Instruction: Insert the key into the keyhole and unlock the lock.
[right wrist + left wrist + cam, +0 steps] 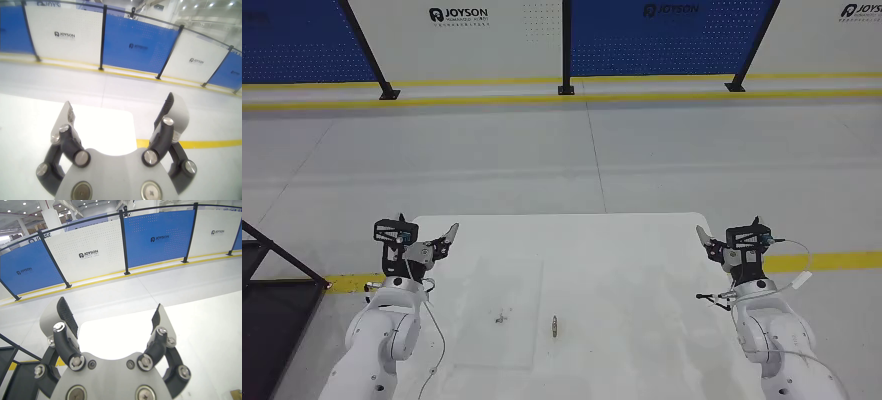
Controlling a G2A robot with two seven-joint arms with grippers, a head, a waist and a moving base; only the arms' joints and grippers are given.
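Top view – white table (642, 260), with two tiny items on its near middle, a clear gap apart. One is a pale glinting item (501, 319), irregular in shape. The other is a thin dark item (554, 325), a narrow sliver. Both are too small to tell which is key and which is lock. The left tool (427, 235) is over the table's far left corner and the right tool (730, 232) over the far right corner, both well apart from the items and holding nothing.

Left wrist view – left tool (110, 303) has its jaws spread wide with nothing between them; ribbed black pads (67, 315), table (189, 323) corner below. A blue and white fence (151, 241) stands behind.

Right wrist view – right tool (119, 99) is also spread wide and holding nothing, over the table (28, 113) corner.
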